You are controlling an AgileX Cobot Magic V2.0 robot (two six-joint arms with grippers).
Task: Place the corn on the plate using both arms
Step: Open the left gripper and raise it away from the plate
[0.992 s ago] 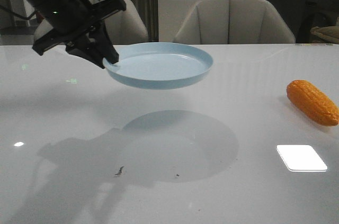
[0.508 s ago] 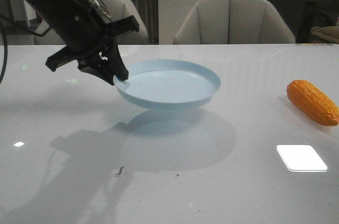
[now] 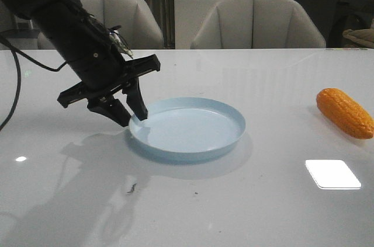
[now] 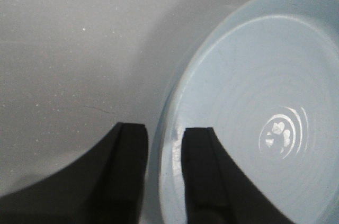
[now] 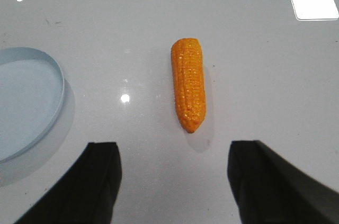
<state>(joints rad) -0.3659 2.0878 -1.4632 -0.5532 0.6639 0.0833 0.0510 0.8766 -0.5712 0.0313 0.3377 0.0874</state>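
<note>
The pale blue plate (image 3: 193, 133) lies flat on the white table, at the centre. My left gripper (image 3: 135, 116) is opening at the plate's left rim, one finger inside and one outside; the left wrist view shows the rim (image 4: 168, 128) running between the black fingers (image 4: 130, 144). The orange corn (image 3: 345, 112) lies on the table at the far right, well apart from the plate. In the right wrist view the corn (image 5: 189, 86) lies ahead of my right gripper (image 5: 175, 149), which is open with nothing between its fingers; the plate's edge (image 5: 55, 91) shows to one side.
Two beige chairs (image 3: 257, 22) stand behind the table's far edge. A bright light reflection (image 3: 332, 174) lies on the tabletop near the corn. Small dark specks (image 3: 133, 188) mark the surface in front of the plate.
My left gripper has lowered the plate from the air down onto the table, moving slightly right and nearer. The corn has not moved.
</note>
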